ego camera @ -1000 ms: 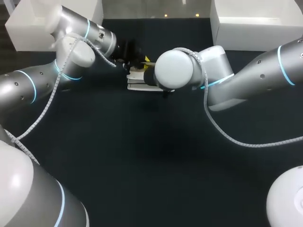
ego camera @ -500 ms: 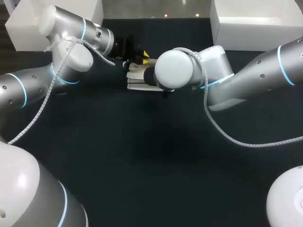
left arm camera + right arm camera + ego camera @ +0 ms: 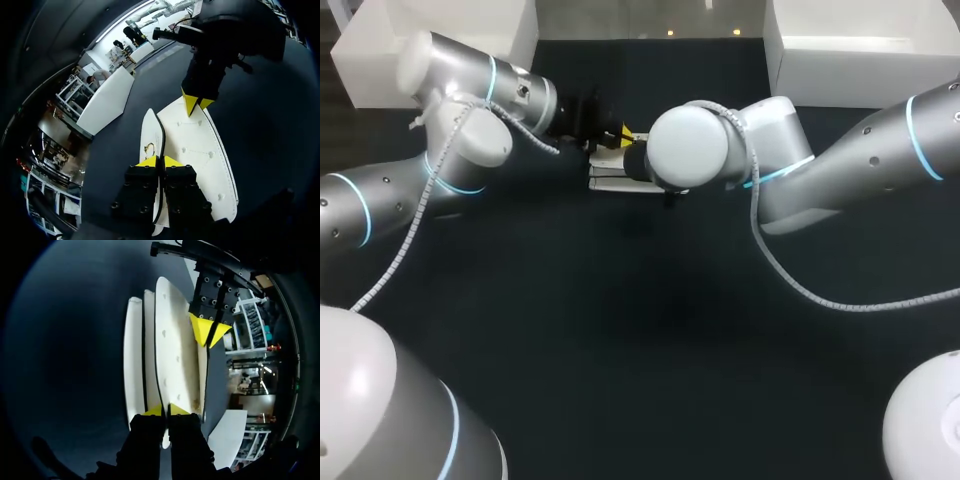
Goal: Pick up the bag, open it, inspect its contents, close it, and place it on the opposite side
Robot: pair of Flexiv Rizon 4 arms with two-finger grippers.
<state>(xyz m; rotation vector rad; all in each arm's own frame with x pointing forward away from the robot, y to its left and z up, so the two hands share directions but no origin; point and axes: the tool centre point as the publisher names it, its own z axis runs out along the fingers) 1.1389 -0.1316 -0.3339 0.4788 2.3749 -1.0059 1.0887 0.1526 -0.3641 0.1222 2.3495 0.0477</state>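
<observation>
White bag (image 3: 200, 150), left hand (image 3: 160, 161) at the middle of the far edge, right hand (image 3: 165, 410) pinching 1 end

One bag (image 3: 610, 182), two arms, two grippers.
We count a single white bag on one dark table (image 3: 640, 350). Our arms number two, left arm (image 3: 380, 190) and right arm (image 3: 860, 160), carrying one left gripper (image 3: 160, 161) and one right gripper (image 3: 165, 409), with two yellow fingertips (image 3: 149, 162) apiece, four altogether.
</observation>
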